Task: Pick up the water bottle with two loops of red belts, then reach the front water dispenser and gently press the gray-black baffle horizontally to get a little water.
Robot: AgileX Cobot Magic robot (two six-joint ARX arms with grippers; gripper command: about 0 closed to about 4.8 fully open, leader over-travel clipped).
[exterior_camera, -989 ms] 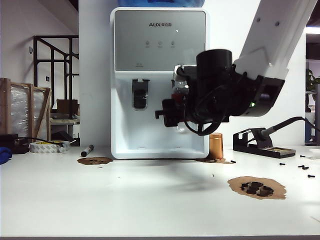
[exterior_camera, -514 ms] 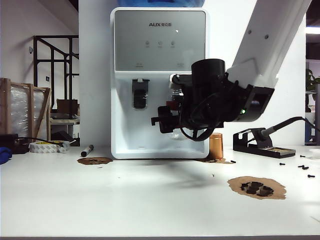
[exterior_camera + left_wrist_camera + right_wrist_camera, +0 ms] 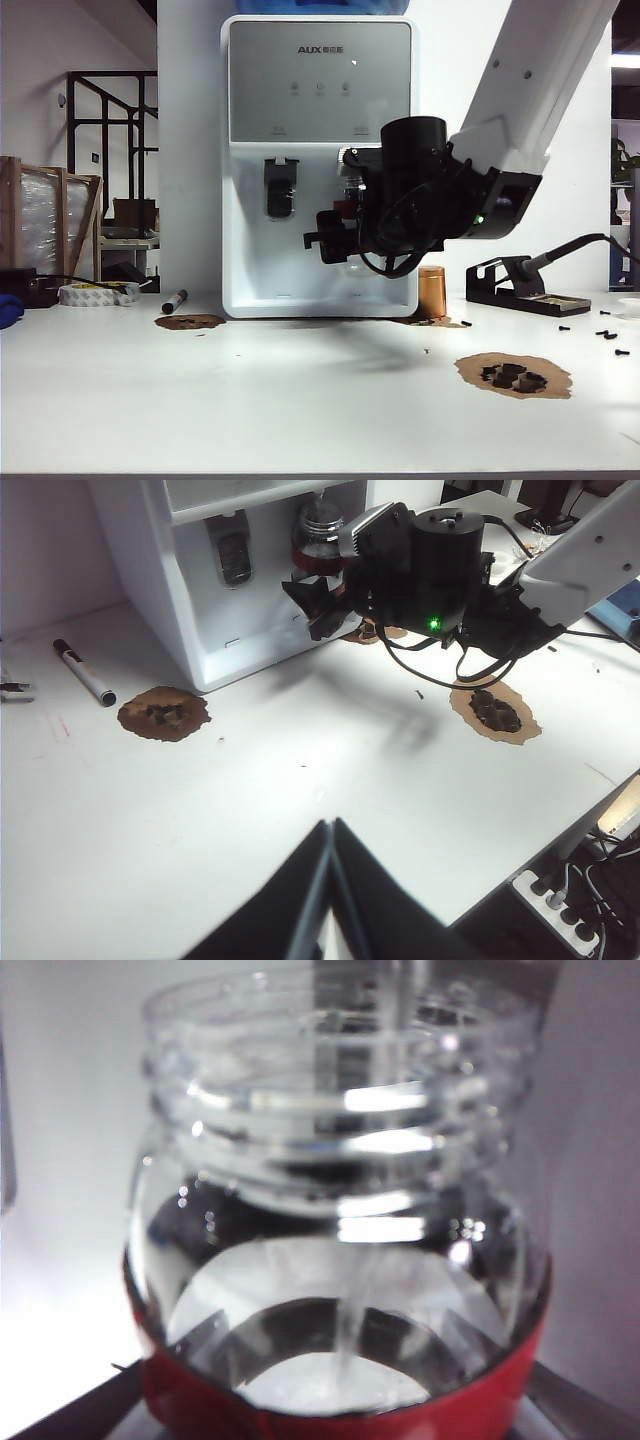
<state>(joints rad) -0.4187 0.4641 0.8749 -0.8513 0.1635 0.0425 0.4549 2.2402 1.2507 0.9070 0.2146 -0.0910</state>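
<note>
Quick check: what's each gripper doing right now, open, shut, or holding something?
Left gripper: shut, empty, hovering over the table.
Right gripper: closed on the bottle, inside the dispenser bay.

One brand name is legible, on the dispenser's front panel.

The tall white water dispenser (image 3: 318, 170) carries the letters "AUX" in dark type near the top of its flat gray front panel (image 3: 320, 80), followed by a few small characters too fine to read. Lower on the same panel sit three small indicator marks with tiny captions beneath them, and another small mark at each lower corner, all too small to make out. Nothing else carries readable writing.
</note>
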